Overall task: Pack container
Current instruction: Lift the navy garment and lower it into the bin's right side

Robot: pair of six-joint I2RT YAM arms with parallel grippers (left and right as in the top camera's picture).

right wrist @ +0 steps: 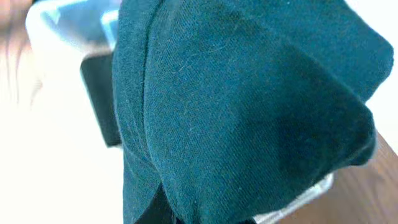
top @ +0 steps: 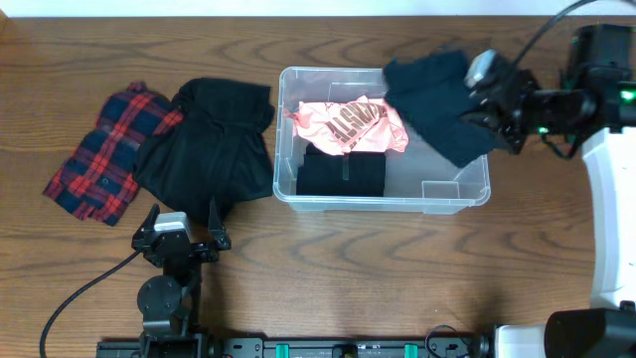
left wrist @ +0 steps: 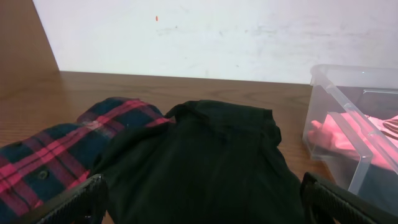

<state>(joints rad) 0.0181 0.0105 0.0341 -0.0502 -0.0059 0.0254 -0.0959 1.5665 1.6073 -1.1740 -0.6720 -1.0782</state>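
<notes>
Right gripper (top: 494,97) clamped on dark garment (top: 442,94) (over container (top: 383,203)); left gripper (top: 183,217) fully spread, empty.

Glossy clear plastic container (top: 467,194), grained wood table (top: 348,268).

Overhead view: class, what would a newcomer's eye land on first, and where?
The right gripper, shut on a dark cloth, holds it over the right end of the clear container. Inside lies a bright pink garment. Left of the container, a black garment overlaps a red plaid shirt.
</notes>
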